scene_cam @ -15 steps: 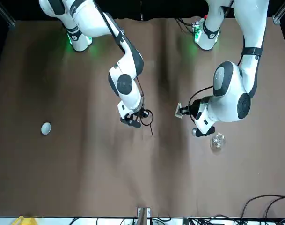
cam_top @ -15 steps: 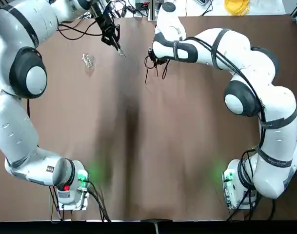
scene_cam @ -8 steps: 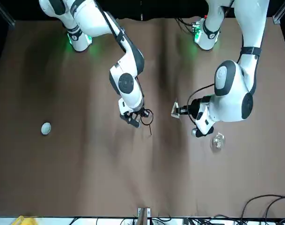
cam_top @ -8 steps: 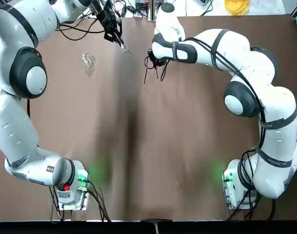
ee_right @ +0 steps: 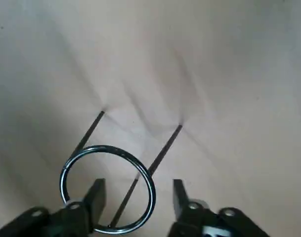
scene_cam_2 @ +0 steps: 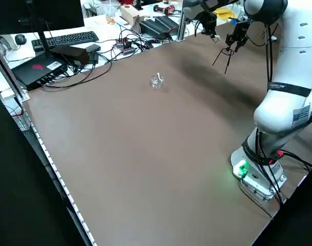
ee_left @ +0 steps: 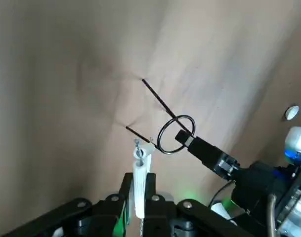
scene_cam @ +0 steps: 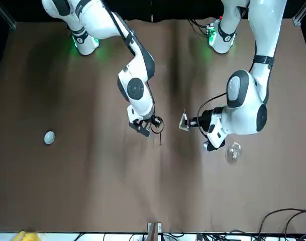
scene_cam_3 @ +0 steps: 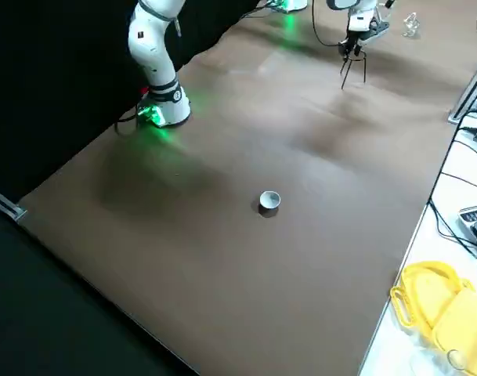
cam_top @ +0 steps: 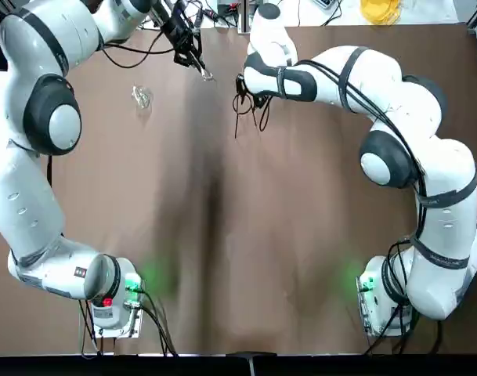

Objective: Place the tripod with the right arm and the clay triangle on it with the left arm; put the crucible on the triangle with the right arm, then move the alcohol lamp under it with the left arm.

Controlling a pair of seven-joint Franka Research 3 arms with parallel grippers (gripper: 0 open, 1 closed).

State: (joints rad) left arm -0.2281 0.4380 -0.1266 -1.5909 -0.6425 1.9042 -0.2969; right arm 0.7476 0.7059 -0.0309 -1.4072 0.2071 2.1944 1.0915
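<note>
The black wire tripod (ee_right: 160, 153) stands on its legs on the brown table at the far middle (scene_cam_3: 352, 63). My right gripper (ee_right: 138, 195) hangs open just above it, its fingers either side of the ring's near part. My left gripper (scene_cam: 189, 122) is shut on the white clay triangle (scene_cam: 183, 120), seen edge-on in the left wrist view (ee_left: 139, 170), a short way from the tripod's ring and well above its height. The clear alcohol lamp (scene_cam: 233, 151) sits on the table beside the left arm. The white crucible (scene_cam: 49, 136) stands alone far off on the right arm's side.
Cables, a keyboard (scene_cam_2: 68, 38) and boxes crowd the bench beyond the table's far edge. A yellow object (scene_cam_3: 430, 301) lies off the table's far right corner. The arm bases (cam_top: 117, 301) (cam_top: 379, 301) stand at the near edge.
My left gripper has carried the clay triangle sideways toward the tripod, closing the gap. The right gripper and tripod have hardly shifted.
</note>
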